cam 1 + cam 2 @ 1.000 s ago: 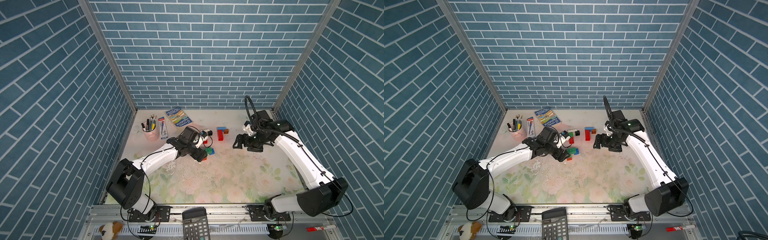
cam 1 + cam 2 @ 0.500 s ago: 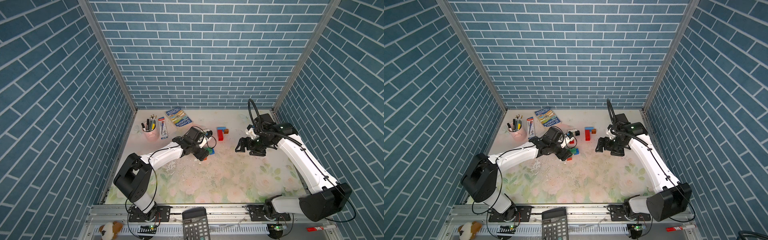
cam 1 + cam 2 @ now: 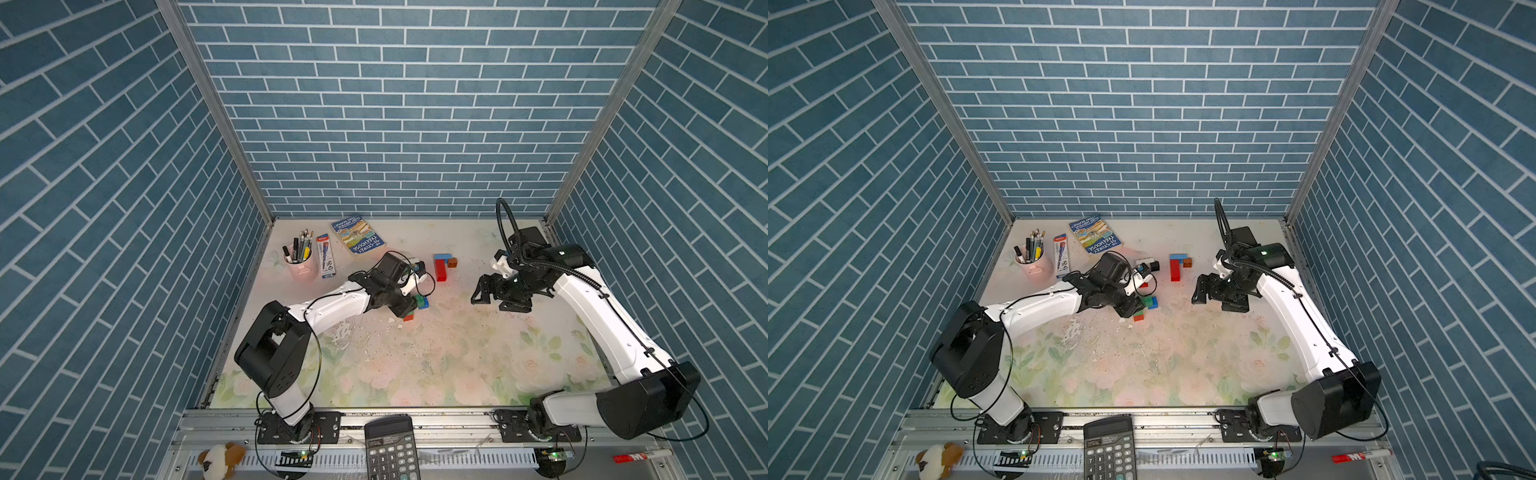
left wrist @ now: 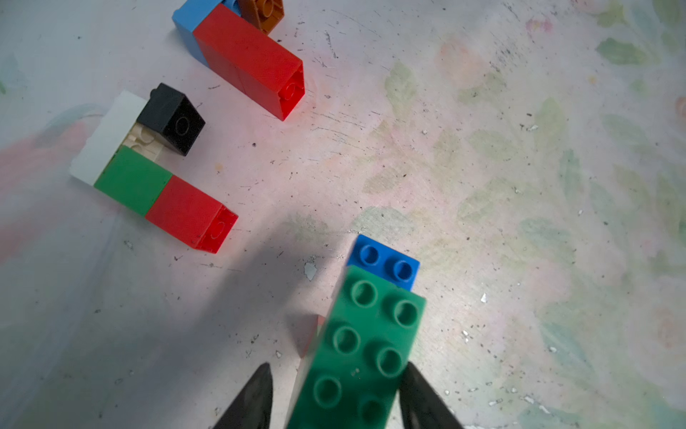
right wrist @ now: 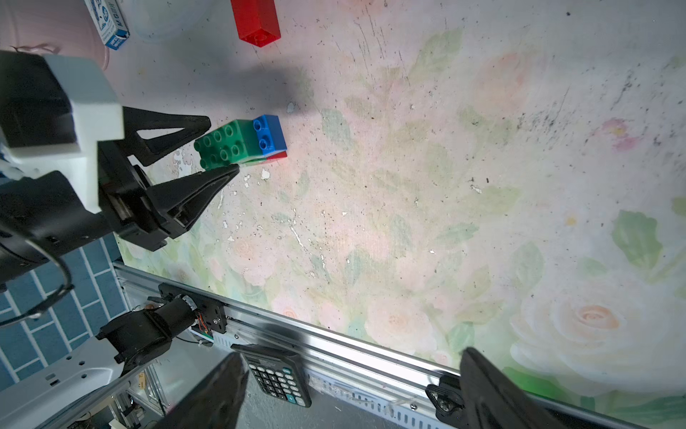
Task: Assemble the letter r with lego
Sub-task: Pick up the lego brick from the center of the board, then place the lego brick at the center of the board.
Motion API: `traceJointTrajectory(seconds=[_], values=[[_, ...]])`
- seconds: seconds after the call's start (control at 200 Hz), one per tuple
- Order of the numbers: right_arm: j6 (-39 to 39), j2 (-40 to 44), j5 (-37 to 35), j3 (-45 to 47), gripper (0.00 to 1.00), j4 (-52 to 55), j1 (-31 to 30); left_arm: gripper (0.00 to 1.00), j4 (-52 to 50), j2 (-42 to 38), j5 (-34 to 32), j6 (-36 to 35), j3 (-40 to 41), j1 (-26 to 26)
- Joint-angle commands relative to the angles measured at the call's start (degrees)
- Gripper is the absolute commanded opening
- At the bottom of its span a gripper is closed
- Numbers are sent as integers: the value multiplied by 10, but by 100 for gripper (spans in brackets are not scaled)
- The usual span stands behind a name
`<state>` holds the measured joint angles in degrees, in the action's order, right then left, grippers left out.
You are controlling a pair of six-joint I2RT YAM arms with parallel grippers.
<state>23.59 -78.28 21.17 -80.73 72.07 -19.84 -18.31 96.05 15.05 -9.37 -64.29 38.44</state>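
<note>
The left gripper is bracketing the green oblong studded plastic brick across its short width. 1 finger is lying against a long side, while a sliver of gap is showing beside the other, so a firm grip cannot be confirmed. This hold is leaving the studs clear for pressing. A blue studded plastic brick is showing at 1 end of the green brick, with a small red plastic brick beneath, all near the middle of the floral mat. This stack is probably the current build.

The right gripper is hovering well apart with jaws wide and empty, probably keeping clear of the work.

Further out, 2 groups are lying on their sides: a white, green, red and black brick group and a long red brick with light blue and brown bricks. Each is resembling an r.

Legible text: the paperback book is showing "STOREY TREEHOUSE". Print on the black desk calculator is too small to read
</note>
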Motion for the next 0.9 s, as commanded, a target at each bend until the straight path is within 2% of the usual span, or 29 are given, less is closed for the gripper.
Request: traceJointTrajectory(seconds=[0.0, 0.06, 0.2, 0.3, 0.41, 0.575, 0.74, 0.895], values=[[-9, -9, 5, -18, 90, 20, 5, 43, -4, 16, 12, 1, -13, 5], [-12, -11, 5, -20, 91, 23, 7, 35, -9, 22, 13, 1, -16, 6], [-13, -11, 6, -22, 90, 23, 10, 24, -29, 32, 18, 4, -31, 6], [-9, -8, 12, -18, 90, 18, 12, 24, -57, 32, 37, 26, -66, 6], [-3, -2, 17, -14, 90, 9, 15, 24, -78, 33, 95, 79, -116, 6], [5, 19, -3, 3, 90, -1, 20, 26, -5, 54, 196, 205, -140, 10], [-5, 48, -38, 25, 90, 18, 28, 27, 66, 97, 220, 274, -132, 29], [-12, 76, -50, 51, 89, 32, 31, 27, 142, 129, 213, 341, -115, 38]])
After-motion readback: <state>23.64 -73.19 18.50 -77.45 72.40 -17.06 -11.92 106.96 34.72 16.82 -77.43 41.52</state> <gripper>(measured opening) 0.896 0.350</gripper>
